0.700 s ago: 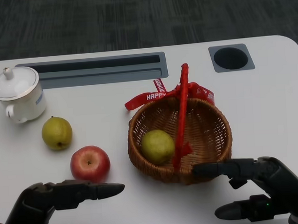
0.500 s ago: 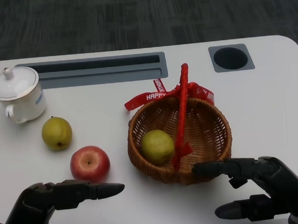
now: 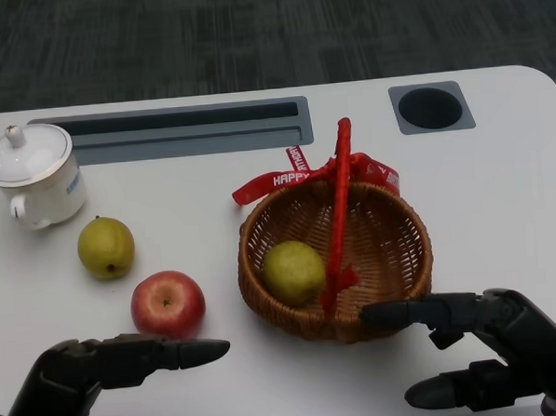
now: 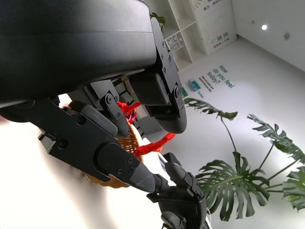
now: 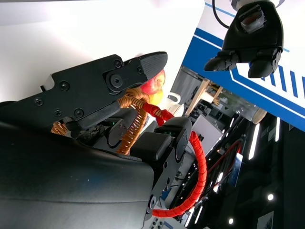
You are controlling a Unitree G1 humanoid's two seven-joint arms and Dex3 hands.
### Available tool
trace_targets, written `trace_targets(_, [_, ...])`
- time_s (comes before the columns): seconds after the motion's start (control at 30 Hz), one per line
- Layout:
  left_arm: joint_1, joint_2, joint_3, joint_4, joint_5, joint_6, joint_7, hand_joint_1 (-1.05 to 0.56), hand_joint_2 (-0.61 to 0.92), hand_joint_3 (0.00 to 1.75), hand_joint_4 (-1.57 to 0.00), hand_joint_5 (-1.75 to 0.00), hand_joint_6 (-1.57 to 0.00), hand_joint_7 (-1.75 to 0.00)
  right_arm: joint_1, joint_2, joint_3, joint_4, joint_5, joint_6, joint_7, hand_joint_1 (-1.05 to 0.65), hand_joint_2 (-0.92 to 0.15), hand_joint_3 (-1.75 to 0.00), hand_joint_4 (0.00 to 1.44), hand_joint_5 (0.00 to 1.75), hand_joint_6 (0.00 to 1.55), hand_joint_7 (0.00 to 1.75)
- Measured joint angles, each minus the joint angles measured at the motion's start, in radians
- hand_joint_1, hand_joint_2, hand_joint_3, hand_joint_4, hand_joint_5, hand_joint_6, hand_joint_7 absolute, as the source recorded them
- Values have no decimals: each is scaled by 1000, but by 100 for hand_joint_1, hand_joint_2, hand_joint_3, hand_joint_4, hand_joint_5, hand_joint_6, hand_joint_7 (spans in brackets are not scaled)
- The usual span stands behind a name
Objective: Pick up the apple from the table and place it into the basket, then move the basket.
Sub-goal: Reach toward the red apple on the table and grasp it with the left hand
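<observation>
The white table (image 3: 501, 187) takes up most of the head view. The wicker basket (image 3: 406, 248) is seen right of centre, w/ a red handle (image 3: 339, 205) arched front-to-back and a red ribbon (image 3: 275, 181) tied at its far rim. A yellow-green fruit (image 3: 293, 271) is already lodged in the basket's left half; prob. a pear, though this can't be confirmed at this res. A white lidded mug (image 3: 32, 176) is set at the far left, and a second yellow-green pear (image 3: 106, 246) sits just in front of it.

The apple (image 3: 167, 304) is found on the table between that pear and the basket, near the front edge, apart from both. It is round, so no long axis is to be reckoned with; its stem dimple faces up.

The left hand (image 3: 101, 380) is held low at the front-left, fingers spread and extended toward the right, nothing held. The apple lies just beyond those fingers, slightly toward their tips, not touched. The right hand (image 3: 490, 346) is held open near the basket's front rim, thumb and fingers apart, nothing grasped; contact w/ the rim can't be judged. The left hand is clearly the nearer to the apple, so the pick is judged to fall to it: a short reach fwd, then a carry rightward over the rim.
</observation>
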Motion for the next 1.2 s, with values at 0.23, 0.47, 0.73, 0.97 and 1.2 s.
trace_targets(0.23, [-16,-9,54,1,99,-58,47,-56,71,0,-74,0,-68,0,0,-1,-1,-5,0,1,6,-51,-75,0,76,0,72,0])
trace_targets(0.47, [-147,7,206,107,418,-113,221,-74,69,0,-32,-1,-33,-1,0,0,-1,-7,1,11,12,-51,-76,0,77,0,72,0])
trace_targets(0.73, [-289,74,200,373,631,-102,421,-75,65,0,-36,-3,-36,-2,9,1,-3,-19,-3,15,14,-52,-77,0,77,0,72,0])
trace_targets(0.97, [-387,90,101,567,782,-59,613,-66,63,0,-40,-3,-38,-1,22,0,-5,-29,-5,17,13,-52,-78,0,77,0,72,0])
trace_targets(1.2, [-500,92,-23,788,852,-4,776,-62,65,1,-44,-3,-41,-1,30,-3,-5,-36,-4,18,13,-51,-78,0,77,0,72,0])
